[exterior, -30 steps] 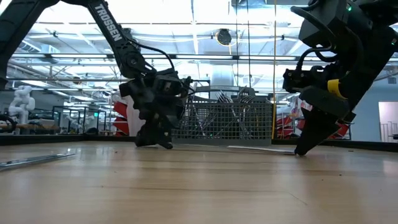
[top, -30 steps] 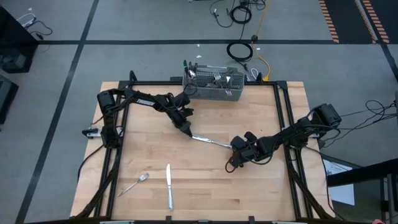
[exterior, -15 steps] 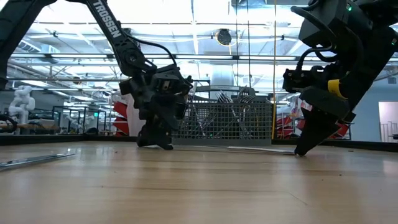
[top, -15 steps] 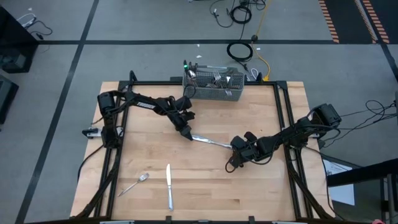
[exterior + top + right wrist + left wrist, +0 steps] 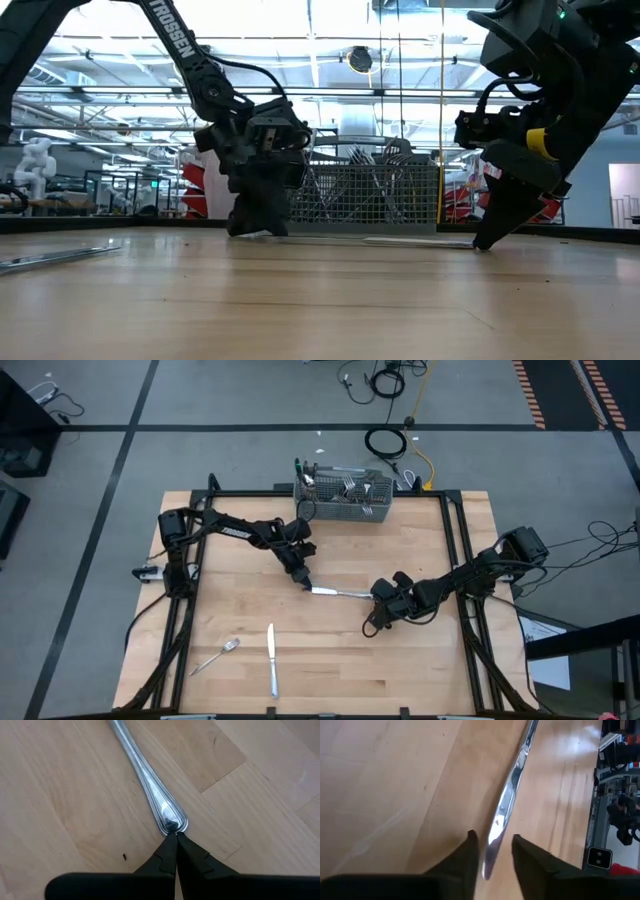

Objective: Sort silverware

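Wooden table — left fingers straddle utensil | right fingers shut, touching handle

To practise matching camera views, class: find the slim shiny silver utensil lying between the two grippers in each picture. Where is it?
High view: slim shiny silver utensil at table centre, between both grippers.
Low view: thin strip flat on the wood, before the grey wire-mesh basket.
Left wrist view: one end between the left gripper fingers.
Right wrist view: handle end at the shut right gripper tip.
Shared landmark: the light wooden table.
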Motion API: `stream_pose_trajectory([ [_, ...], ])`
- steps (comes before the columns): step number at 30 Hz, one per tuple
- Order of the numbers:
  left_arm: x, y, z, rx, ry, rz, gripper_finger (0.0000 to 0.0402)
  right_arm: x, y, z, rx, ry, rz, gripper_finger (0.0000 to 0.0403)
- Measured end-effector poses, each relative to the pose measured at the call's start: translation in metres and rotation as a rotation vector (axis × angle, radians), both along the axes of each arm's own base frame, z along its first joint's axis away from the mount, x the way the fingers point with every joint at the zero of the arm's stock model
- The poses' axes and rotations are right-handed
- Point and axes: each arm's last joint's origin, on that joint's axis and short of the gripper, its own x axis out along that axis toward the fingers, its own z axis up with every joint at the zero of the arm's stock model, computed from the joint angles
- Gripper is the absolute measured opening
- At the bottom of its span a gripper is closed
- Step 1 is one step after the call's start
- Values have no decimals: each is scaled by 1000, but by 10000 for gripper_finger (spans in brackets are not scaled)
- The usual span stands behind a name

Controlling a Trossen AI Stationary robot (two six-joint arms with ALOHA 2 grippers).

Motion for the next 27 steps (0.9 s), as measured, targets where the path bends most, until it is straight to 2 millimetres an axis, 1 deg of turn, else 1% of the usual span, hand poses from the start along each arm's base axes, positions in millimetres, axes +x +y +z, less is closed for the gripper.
stream_pose_trajectory([
  [6,1,-4,0,26,-23,-44,35,0,0,0,-2,-1,-2,0],
  [8,-2,-3,-1,30,-4,-54,20,0,0,0,-2,-2,-5,0],
  [10,-8,1,-2,11,39,-44,18,0,0,0,6,-8,-22,0],
  [13,-15,8,-3,-20,90,-11,40,0,0,0,16,-17,-39,0],
  [17,-19,17,-1,-28,95,26,100,1,0,0,33,-36,-63,0],
  [22,-25,26,3,-41,96,51,174,5,3,2,38,-90,-53,0],
  [24,-26,29,5,-62,83,54,194,6,3,2,40,-100,-55,0],
  [27,-29,32,8,-78,72,64,209,10,5,5,62,-152,-63,0],
])
